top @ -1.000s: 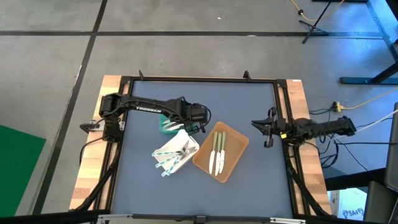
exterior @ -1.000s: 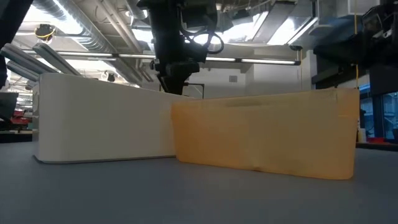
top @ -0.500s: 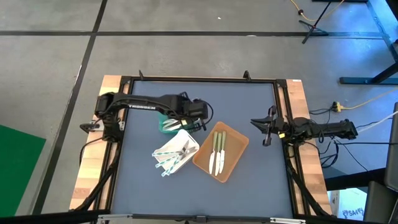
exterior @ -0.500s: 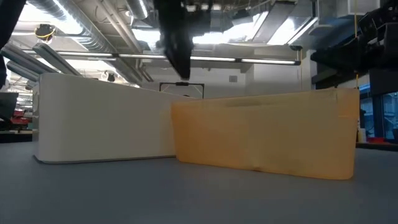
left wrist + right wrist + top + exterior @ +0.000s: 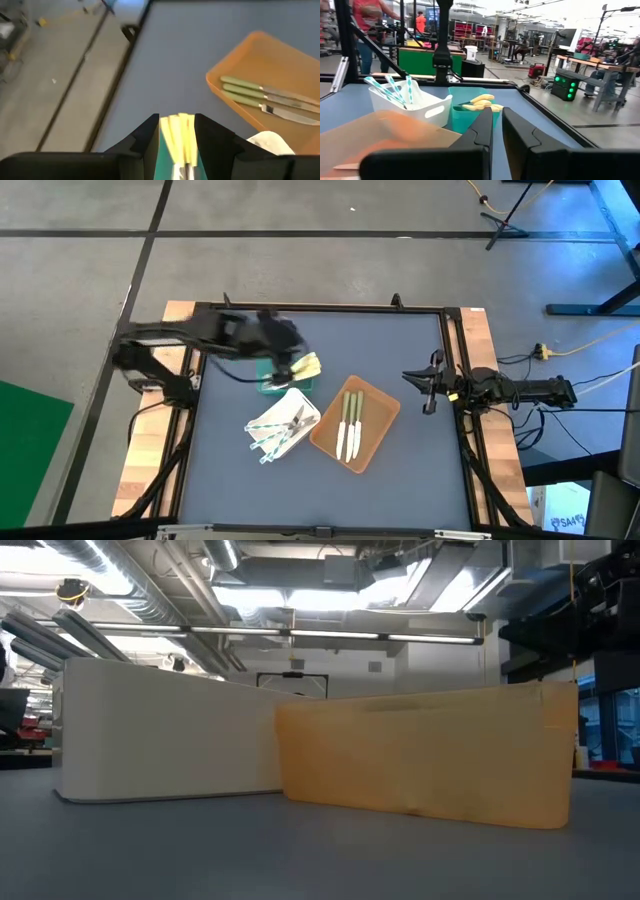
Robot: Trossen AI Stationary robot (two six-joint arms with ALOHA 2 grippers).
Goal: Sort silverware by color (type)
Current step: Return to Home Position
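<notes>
Pale yellow utensils lie in the green tray, their ends jutting over its rim. My left gripper hangs open above that tray, touching nothing; in the left wrist view the yellow utensils show through the gap between its fingers. Utensils with blue-and-white striped handles stand in the white tray. Three green-handled knives lie in the brown tray. My right gripper waits shut at the table's right edge.
The three trays sit close together at the table's middle; the white tray and the brown tray fill the low view. Bare grey tabletop lies around them. People move in the room beyond the table.
My left gripper has risen from the green tray and drawn back toward the table's left edge, leaving the low view. The pale yellow utensils, hidden under it before, now show lying in the green tray.
</notes>
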